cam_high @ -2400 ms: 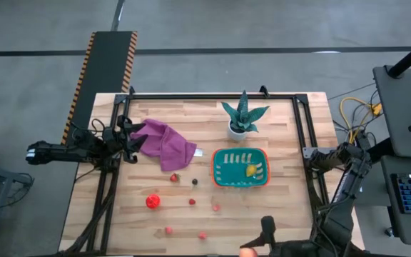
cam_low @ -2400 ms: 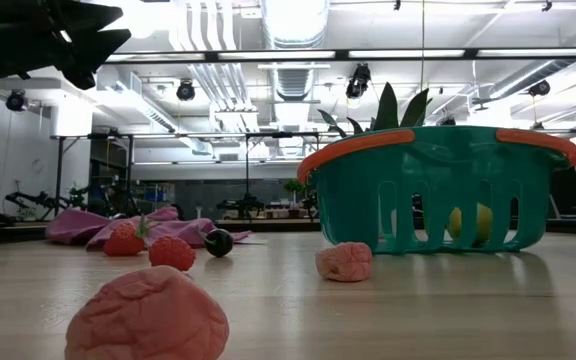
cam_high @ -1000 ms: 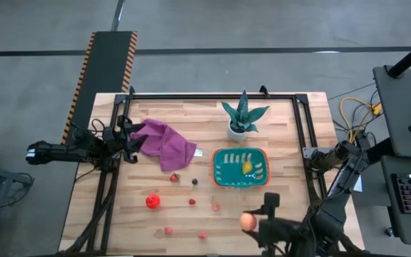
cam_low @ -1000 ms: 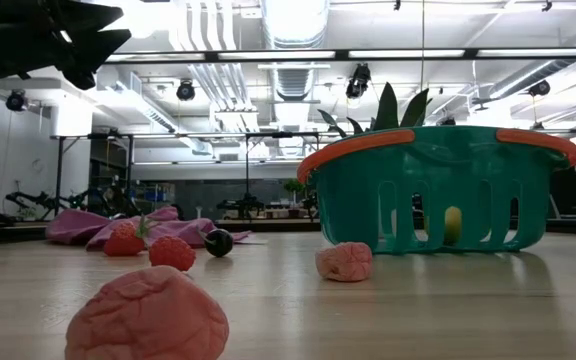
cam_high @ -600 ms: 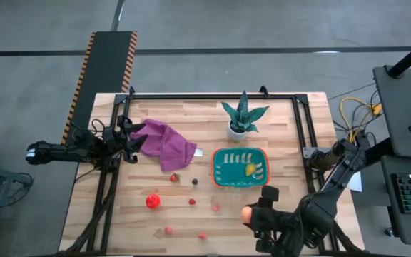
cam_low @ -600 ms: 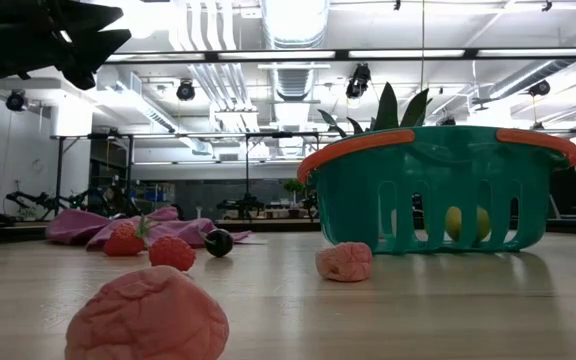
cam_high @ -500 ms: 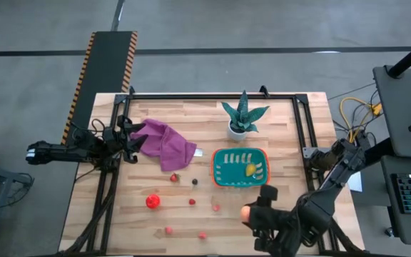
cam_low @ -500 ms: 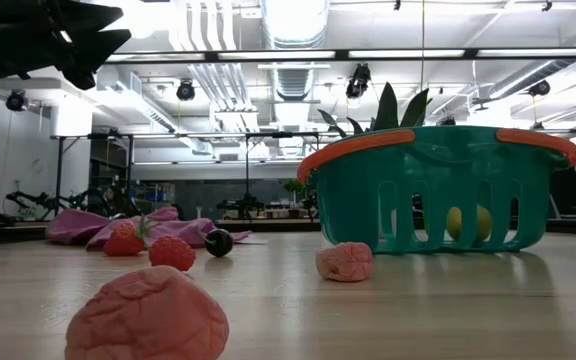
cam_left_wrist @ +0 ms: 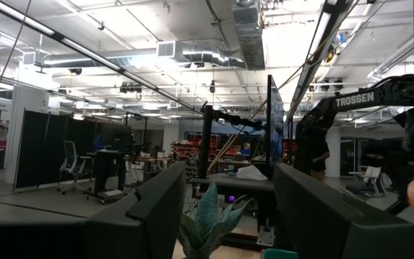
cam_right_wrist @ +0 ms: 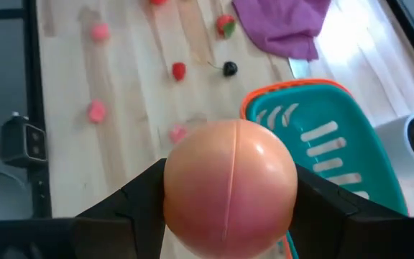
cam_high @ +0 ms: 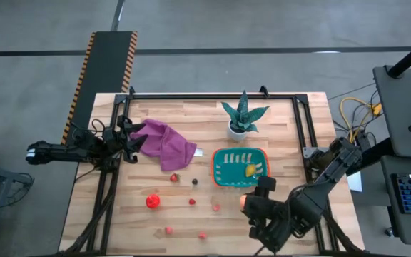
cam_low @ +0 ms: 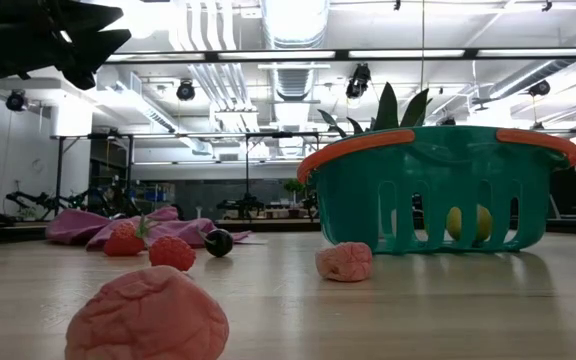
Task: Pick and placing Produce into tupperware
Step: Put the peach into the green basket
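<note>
We observe the right gripper (cam_right_wrist: 228, 208) clamped on a peach (cam_right_wrist: 230, 188), near the tupperware (cam_high: 240, 168). The left gripper (cam_left_wrist: 225, 208) idles by the purple cloth (cam_high: 166, 144), fingers parted, empty.

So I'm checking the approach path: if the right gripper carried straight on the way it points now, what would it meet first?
Probably the tupperware: the right gripper, shut on the peach, points toward its near rim, though depth is unclear.

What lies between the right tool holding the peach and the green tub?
Only bare wood, in the high view: the right tool holds the peach just short of the tub.
</note>
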### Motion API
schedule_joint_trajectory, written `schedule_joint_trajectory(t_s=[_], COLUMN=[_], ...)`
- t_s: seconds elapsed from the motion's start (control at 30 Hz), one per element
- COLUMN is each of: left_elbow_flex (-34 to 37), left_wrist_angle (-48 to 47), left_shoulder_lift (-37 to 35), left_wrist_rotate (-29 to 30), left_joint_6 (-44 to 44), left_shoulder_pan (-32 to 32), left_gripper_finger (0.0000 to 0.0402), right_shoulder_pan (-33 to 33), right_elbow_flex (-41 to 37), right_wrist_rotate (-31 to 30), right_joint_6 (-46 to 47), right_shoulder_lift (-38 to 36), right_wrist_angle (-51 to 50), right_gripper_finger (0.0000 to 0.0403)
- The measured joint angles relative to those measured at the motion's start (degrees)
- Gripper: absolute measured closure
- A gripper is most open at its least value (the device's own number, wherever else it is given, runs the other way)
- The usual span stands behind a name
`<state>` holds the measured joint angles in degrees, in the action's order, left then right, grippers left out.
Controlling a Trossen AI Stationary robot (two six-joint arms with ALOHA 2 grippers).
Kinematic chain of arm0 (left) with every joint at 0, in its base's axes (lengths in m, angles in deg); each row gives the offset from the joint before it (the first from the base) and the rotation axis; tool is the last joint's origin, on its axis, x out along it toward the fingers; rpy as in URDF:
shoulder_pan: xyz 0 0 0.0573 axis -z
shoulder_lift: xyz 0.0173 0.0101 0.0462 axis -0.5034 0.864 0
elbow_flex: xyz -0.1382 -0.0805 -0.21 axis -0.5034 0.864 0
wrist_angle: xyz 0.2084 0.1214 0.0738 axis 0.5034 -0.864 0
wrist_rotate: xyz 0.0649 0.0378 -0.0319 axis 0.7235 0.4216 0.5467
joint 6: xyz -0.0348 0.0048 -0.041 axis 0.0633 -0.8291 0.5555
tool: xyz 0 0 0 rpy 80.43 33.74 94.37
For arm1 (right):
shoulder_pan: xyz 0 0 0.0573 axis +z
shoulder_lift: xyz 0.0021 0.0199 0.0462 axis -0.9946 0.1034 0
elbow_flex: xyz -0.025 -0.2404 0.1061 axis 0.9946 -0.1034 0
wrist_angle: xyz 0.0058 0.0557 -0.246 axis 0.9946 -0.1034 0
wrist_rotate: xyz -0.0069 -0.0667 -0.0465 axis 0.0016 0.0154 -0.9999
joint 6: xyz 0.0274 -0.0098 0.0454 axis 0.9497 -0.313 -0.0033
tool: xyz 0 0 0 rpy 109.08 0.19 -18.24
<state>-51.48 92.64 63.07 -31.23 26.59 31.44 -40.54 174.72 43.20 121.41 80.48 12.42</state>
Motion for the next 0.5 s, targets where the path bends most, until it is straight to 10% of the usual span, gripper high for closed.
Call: schedule_joint_trajectory(t_s=[0.5], left_elbow_flex=[0.0], left_wrist_angle=[0.0], left_shoulder_lift=[0.0], left_wrist_rotate=[0.0], left_joint_6=[0.0], left_shoulder_pan=[0.0], left_gripper_finger=[0.0203], right_shoulder_pan=[-10.1], right_elbow_flex=[0.0], right_wrist_rotate=[10.4], right_joint_6=[-4.8], right_shoulder_lift=[0.0], right_wrist_angle=[-6.1], right_gripper_finger=[0.0189])
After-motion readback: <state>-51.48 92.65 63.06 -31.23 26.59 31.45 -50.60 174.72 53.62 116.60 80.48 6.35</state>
